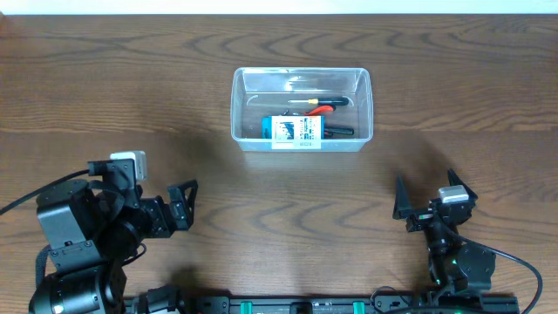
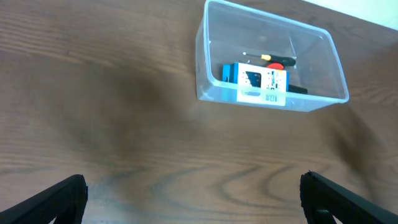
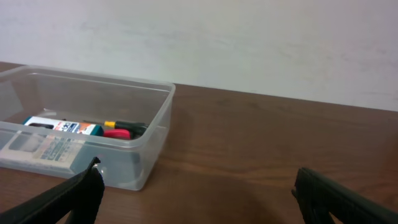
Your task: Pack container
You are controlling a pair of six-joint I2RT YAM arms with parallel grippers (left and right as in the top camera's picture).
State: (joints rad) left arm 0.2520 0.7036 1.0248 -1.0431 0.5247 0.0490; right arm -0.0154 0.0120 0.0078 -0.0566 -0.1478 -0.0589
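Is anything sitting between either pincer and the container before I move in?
Nothing visible. The left pincer and right pincer stand open on the near side, with only bare table between them and the container. The box and hand tools lie inside it.

Your worktop [image 1: 105, 87] is dark brown wood with a wavy grain, smooth, with only a dull sheen. The container [image 1: 237, 109] is clear plastic, smooth and glossy; you can see light glinting on its walls and rim. Inside it, the box [image 1: 295, 129] looks like printed card, blue and white, with a smooth face. The tool handles [image 1: 321, 110] look like plastic, red, yellow and black, slightly shiny. Your left fingers [image 2: 56, 198] and right fingers [image 3: 74, 198] are matt black, seemingly plastic. The wall [image 3: 249, 43] is matt white.
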